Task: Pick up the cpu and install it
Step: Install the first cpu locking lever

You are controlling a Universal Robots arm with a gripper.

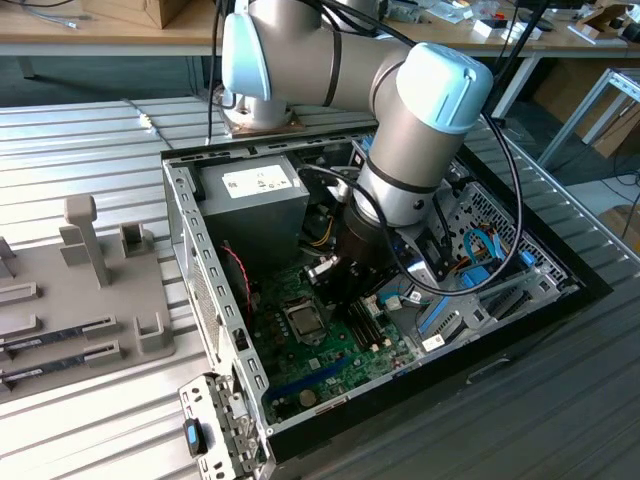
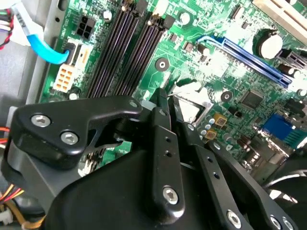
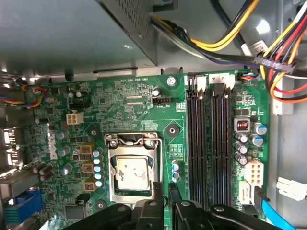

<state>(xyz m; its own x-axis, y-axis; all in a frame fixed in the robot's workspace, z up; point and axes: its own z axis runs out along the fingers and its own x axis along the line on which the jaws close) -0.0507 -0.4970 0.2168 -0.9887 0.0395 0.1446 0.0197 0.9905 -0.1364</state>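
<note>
The cpu (image 3: 133,173) lies flat in its socket on the green motherboard (image 3: 120,100), silvery top up, inside the metal socket frame (image 3: 133,140). In the exterior view the cpu (image 1: 303,320) shows in the middle of the board inside the open computer case. My gripper (image 3: 165,190) hangs just above the board at the socket's edge, beside the cpu and apart from it. Its black fingers stand close together with only a thin slit between them, holding the socket's metal lever. In the second wrist view the gripper (image 2: 169,101) points at the shiny socket frame (image 2: 194,103).
Black memory slots (image 3: 211,143) run along one side of the socket. Bundled power cables (image 3: 230,43) cross above the board near the power supply (image 1: 262,195). The case wall (image 1: 190,240) rises at the exterior view's left, with a grey fixture tray (image 1: 90,290) beyond it.
</note>
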